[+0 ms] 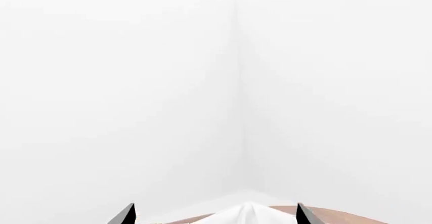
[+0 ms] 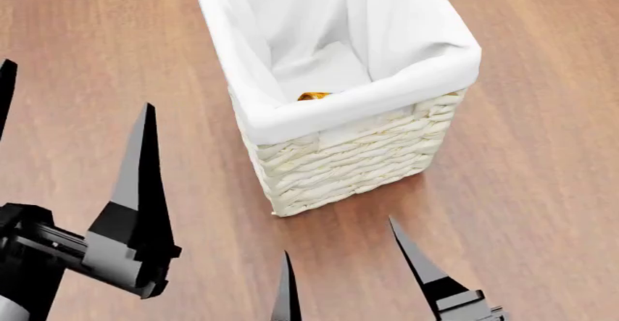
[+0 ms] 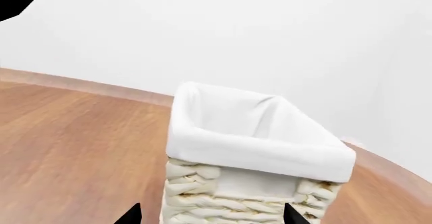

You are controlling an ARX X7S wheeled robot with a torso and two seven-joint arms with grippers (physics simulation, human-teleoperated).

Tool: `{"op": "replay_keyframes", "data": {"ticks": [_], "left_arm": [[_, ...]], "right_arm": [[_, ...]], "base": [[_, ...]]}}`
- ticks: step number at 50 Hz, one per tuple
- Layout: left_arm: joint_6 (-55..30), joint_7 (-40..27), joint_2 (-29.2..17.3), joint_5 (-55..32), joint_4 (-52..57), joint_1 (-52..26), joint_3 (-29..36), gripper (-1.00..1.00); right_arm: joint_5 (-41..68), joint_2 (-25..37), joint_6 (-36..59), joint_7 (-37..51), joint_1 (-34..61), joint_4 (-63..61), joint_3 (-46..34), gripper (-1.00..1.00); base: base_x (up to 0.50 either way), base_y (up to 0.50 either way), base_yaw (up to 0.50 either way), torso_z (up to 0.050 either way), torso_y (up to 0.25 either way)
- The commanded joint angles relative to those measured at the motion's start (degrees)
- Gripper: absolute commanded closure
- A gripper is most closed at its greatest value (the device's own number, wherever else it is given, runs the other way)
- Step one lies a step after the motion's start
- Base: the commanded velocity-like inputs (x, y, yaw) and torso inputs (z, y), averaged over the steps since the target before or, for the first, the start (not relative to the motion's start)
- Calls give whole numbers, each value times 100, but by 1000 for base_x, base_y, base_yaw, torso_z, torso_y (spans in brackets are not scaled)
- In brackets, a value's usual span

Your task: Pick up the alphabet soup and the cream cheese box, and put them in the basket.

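The basket (image 2: 349, 165) is cream wicker with a white cloth lining and stands on the wooden floor in the head view. Inside it, just behind the near rim, shows a yellow-orange sliver (image 2: 314, 96) that looks like the alphabet soup's label; the rest of the can is hidden. The cream cheese box is out of view. My left gripper (image 2: 77, 83) hangs open and empty to the basket's left. My right gripper (image 2: 338, 235) is open just in front of the near wicker wall. In the right wrist view, the right gripper (image 3: 212, 206) frames the basket (image 3: 250, 133). The left gripper (image 1: 215, 206) is also open in its wrist view.
A brown wooden floor (image 2: 522, 190) surrounds the basket on all sides. White walls meeting in a corner (image 1: 238, 82) fill the left wrist view, with a peak of white cloth (image 1: 250, 214) low between the fingertips.
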Motion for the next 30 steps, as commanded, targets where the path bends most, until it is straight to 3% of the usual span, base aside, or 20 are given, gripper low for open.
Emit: {"op": "replay_keyframes", "data": {"ticks": [1, 30], "left_arm": [[-147, -155, -163, -40, 475, 83, -99, -100], [-113, -279, -282, -21, 767, 166, -193, -100]], "right_arm": [[-74, 226, 154, 214, 38, -572, 127, -100], [-444, 307, 314, 443, 68, -1071, 178, -100]], "base": [[0, 0, 0, 0, 0], [0, 0, 0, 0, 0]]}}
